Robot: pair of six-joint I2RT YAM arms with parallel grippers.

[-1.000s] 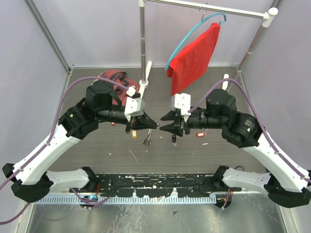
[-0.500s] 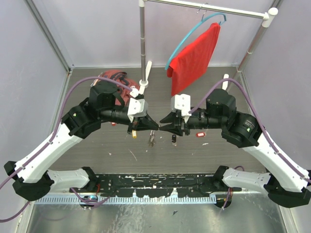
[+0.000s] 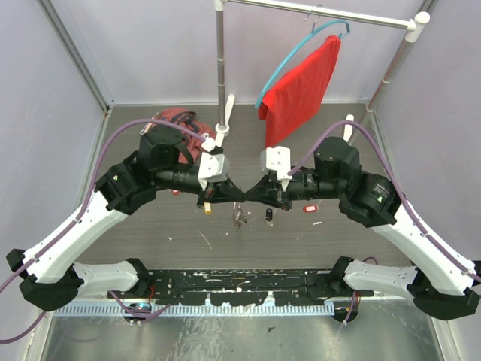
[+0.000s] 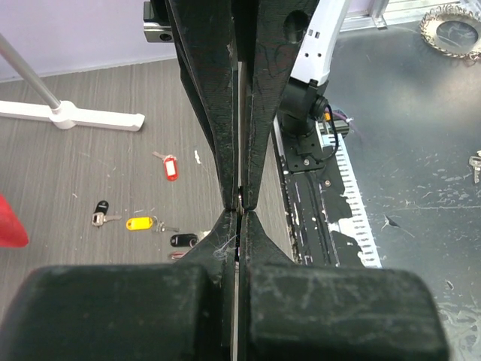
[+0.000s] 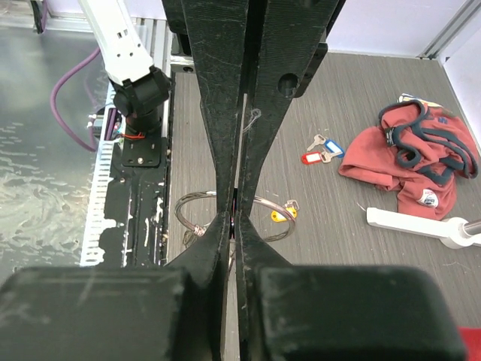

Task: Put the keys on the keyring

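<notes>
My left gripper (image 3: pixel 237 197) and right gripper (image 3: pixel 250 195) meet tip to tip above the table's middle, both shut. The keyring (image 3: pixel 239 216), a thin silver wire ring, hangs from where they meet, with a small metal piece on it. In the right wrist view the keyring (image 5: pixel 178 213) runs across behind my right gripper (image 5: pixel 235 216), and the left fingers (image 5: pixel 214 113) come down onto it. In the left wrist view my left gripper (image 4: pixel 239 214) is shut, tip against the right fingers (image 4: pixel 274 113). On the table lie a yellow-tagged key (image 3: pixel 206 208), a black-tagged key (image 3: pixel 269 216) and a red-tagged key (image 3: pixel 307 208).
A red garment (image 3: pixel 301 86) hangs on a blue hanger from a white rail whose post (image 3: pixel 220 68) stands at the back. A crumpled red cloth (image 5: pixel 406 158) lies behind the left arm, with red- and blue-tagged keys (image 5: pixel 319 153) beside it. A black rail (image 3: pixel 240 282) runs along the front.
The right gripper has closed and its tips meet the left gripper's. The left gripper and the hanging ring have shifted a little to the right.
</notes>
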